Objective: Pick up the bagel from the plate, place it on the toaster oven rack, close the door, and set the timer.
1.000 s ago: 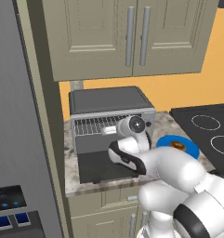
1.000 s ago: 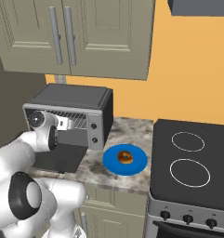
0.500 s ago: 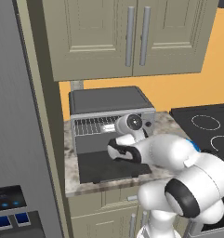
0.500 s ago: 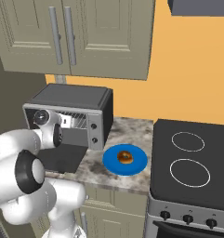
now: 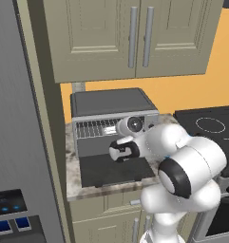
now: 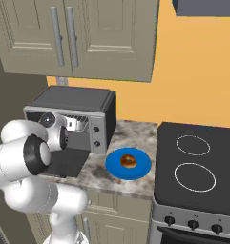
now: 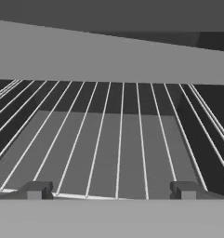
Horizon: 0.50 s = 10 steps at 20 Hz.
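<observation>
I see no words or labels I can read. My end effector (image 7: 110, 189) is wide open and holds nothing. Its two dark tips sit at the front edge of the thin silver wire rack (image 7: 118, 139) inside the boxy grey toaster oven (image 6: 71, 102). The dark grey door (image 5: 113, 170) lies flat open. The small golden-brown ring bagel (image 6: 129, 161) rests on the round blue plate (image 6: 114, 164) on the speckled stone bench (image 6: 130, 131), just right of the oven.

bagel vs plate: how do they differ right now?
The bagel is a golden-brown ring; the plate is a flat bright blue disc. The bagel is much smaller than the plate. The bagel lies on the plate; the plate rests on the counter. Both are round and untouched.
</observation>
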Available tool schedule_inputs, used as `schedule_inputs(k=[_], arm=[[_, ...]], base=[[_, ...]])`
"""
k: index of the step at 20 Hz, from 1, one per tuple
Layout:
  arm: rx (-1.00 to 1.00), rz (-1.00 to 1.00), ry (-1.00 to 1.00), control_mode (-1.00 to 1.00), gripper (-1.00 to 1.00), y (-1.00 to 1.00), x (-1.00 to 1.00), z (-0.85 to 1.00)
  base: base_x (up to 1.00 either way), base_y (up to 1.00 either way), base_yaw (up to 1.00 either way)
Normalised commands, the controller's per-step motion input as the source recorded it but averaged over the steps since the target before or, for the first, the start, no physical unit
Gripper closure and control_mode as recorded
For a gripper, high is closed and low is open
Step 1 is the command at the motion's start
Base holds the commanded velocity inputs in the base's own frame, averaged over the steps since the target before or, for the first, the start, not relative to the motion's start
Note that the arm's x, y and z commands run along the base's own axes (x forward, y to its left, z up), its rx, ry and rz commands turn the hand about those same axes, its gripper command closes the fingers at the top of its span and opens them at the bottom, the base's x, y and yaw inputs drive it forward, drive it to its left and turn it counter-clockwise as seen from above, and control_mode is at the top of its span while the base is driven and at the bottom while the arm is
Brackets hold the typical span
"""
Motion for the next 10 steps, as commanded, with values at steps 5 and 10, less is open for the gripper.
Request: schedule_inputs(k=[5, 10], arm=[[0.00, -0.01, 0.00, -1.00, -1.00, 0.05, 0.28, -0.23], [0.00, -0.02, 0.00, -1.00, -1.00, 0.10, 0.23, -0.24]], base=[[0.00, 0.00, 0.00], [0.00, 0.00, 0.00]])
